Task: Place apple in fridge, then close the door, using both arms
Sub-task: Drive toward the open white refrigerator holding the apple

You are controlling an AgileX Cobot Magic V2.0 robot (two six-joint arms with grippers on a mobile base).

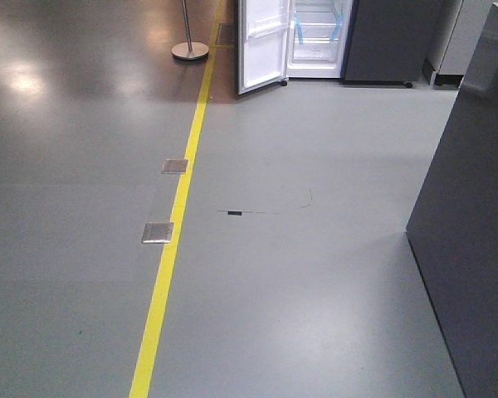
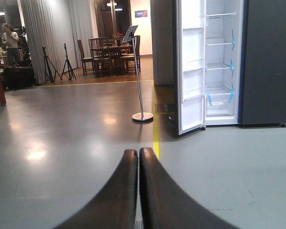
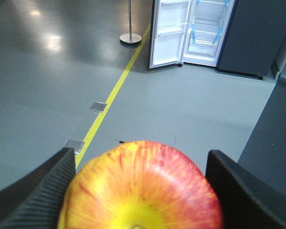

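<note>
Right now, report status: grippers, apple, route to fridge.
Left gripper shut, empty. Right gripper shut on apple. Fridge ahead, door open. Nothing standing in the route; stanchion off left.

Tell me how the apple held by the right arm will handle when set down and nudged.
The apple is round, so it would likely roll if released on a flat fridge shelf. Its skin looks smooth and glossy, so probably somewhat slippery, though the ribbed pads should help. It looks firm, likely keeping its shape under squeeze.
</note>
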